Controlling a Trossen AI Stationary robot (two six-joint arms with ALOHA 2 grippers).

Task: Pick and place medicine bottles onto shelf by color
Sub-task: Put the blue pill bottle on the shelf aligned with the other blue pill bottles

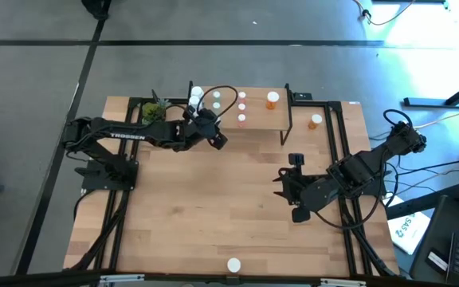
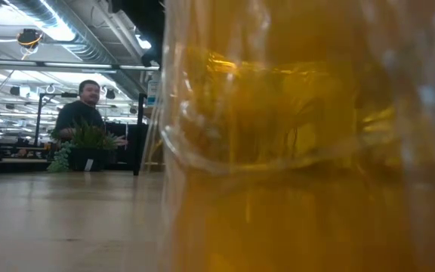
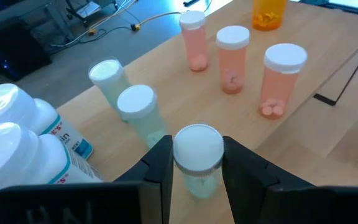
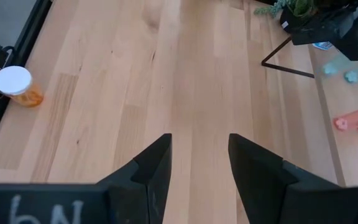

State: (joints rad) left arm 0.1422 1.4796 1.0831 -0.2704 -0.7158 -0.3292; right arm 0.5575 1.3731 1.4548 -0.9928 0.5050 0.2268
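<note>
Between left wrist fingers [image 3: 157,168], pale green bottle [image 3: 197,158], hidden overhead

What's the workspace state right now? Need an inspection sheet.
Surface: wooden table, mostly bare.
Job's things: shelf carries white, pale green, pink and orange bottles; one orange bottle on the table beside it; one white-capped bottle at the near edge.
Clutter: potted plant by the shelf.
Claws: left claw shut on a pale green bottle over the shelf; right claw open, empty, above the table.
Cables: bundle beside the right arm.
Surroundings: person beyond the table.
</note>
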